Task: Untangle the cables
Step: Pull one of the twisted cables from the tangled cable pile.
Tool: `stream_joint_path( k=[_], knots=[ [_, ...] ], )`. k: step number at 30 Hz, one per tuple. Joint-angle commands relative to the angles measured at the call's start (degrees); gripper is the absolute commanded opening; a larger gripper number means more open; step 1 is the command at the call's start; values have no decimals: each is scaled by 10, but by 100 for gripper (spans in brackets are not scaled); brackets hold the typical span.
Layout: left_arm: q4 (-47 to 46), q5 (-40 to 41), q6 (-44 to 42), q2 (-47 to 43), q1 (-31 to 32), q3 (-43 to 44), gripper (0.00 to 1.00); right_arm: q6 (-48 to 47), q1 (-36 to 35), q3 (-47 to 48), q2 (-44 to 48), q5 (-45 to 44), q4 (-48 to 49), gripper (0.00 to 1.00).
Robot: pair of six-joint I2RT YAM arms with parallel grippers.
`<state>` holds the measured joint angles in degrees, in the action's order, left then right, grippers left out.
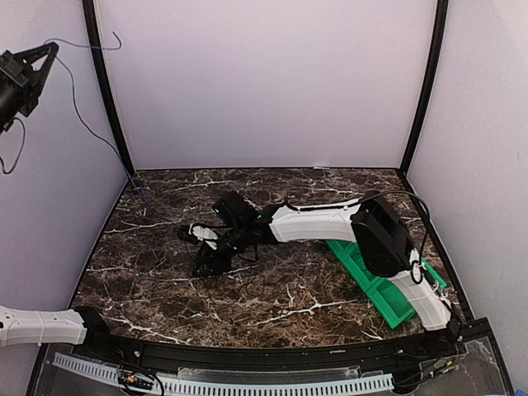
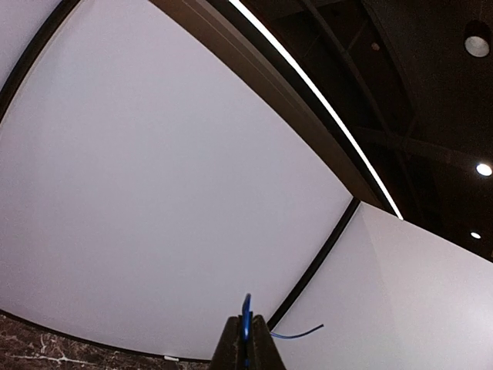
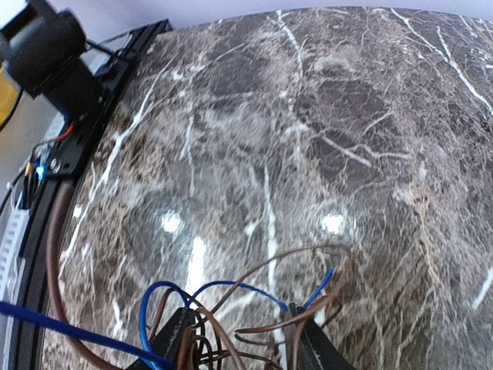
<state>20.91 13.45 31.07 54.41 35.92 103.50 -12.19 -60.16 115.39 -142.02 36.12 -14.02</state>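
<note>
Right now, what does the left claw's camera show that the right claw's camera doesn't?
Only the left wrist view: the left claw shut on the blue cable, held up against a white wall and ceiling lights. Only the right wrist view: the right claw open, with tangled dark cables between its fingers. Both: the blue cable and some marble table.

Blue cable (image 3: 77, 332) rises in a loose curve, high off the tabletop (image 1: 165, 289) at its far-left corner, short tip poking free. Its lower end loops into thin dark cables (image 3: 269, 263), bunched and snarled mid-tabletop.
</note>
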Motion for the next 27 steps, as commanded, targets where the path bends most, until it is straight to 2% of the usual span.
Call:
stream_joint_path(
  k=[1, 3, 4, 7, 8, 9, 13, 15, 20, 22, 25, 26, 27],
  knots=[
    [-23, 69, 16, -38, 2, -178, 0, -81, 2, -91, 142, -23, -28, 42],
    [-25, 89, 11, -56, 2, -245, 0, -97, 2, -123, 176, -29, -37, 42],
    [-22, 104, 7, -63, 2, -261, 0, -105, 3, -134, 190, -32, -47, 38],
    [9, 159, -30, -62, 2, -306, 0, -122, 6, -156, 203, -40, -83, 13],
    [35, 173, -34, -57, 2, -311, 0, -124, 8, -160, 204, -46, -96, 6],
    [66, 199, -37, -54, 2, -320, 0, -127, 10, -164, 204, -51, -107, 3],
    [131, 262, -9, -63, 2, -372, 0, -127, 32, -195, 222, -43, -140, 0],
    [140, 296, 9, -85, 1, -415, 0, -132, 46, -224, 244, -31, -140, 0],
    [151, 338, 31, -124, -24, -489, 0, -159, 76, -295, 306, -71, -127, 2],
    [158, 348, 34, -116, -36, -491, 0, -184, 79, -308, 317, -90, -135, 3],
    [178, 413, 36, -115, -40, -450, 0, -191, 80, -307, 310, -137, -145, 3],
    [165, 424, -2, -123, -40, -433, 0, -189, 80, -304, 300, -151, -146, 3],
    [102, 422, -34, -146, -40, -431, 0, -184, 80, -297, 290, -163, -147, 3]
  ],
)
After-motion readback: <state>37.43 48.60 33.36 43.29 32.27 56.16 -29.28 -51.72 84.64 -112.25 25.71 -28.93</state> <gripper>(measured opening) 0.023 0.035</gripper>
